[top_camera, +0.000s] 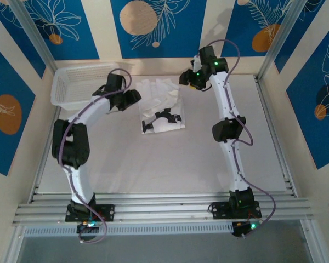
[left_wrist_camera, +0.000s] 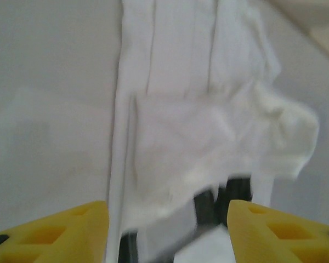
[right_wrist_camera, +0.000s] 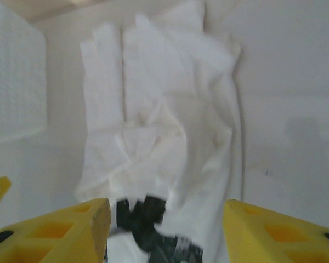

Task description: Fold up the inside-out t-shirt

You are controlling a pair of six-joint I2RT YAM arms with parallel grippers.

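The t-shirt (top_camera: 163, 104) is white, thin and wrinkled, gathered into a narrow, partly folded bundle. It lies flat on the table (top_camera: 153, 164), a little toward 12 o'clock from the table's middle. Its long axis runs roughly from 6 o'clock to 12 o'clock, tipped slightly toward 11 o'clock at the far end. The 12 o'clock end shows several lengthwise pleats and uneven, jagged edges. Across the middle a crumpled flap of cloth lies doubled over the layers below, with a soft, rumpled hem. At the 6 o'clock end a black print (top_camera: 162, 116) shows on the fabric, partly covered by the flap. The long edges are fairly straight.
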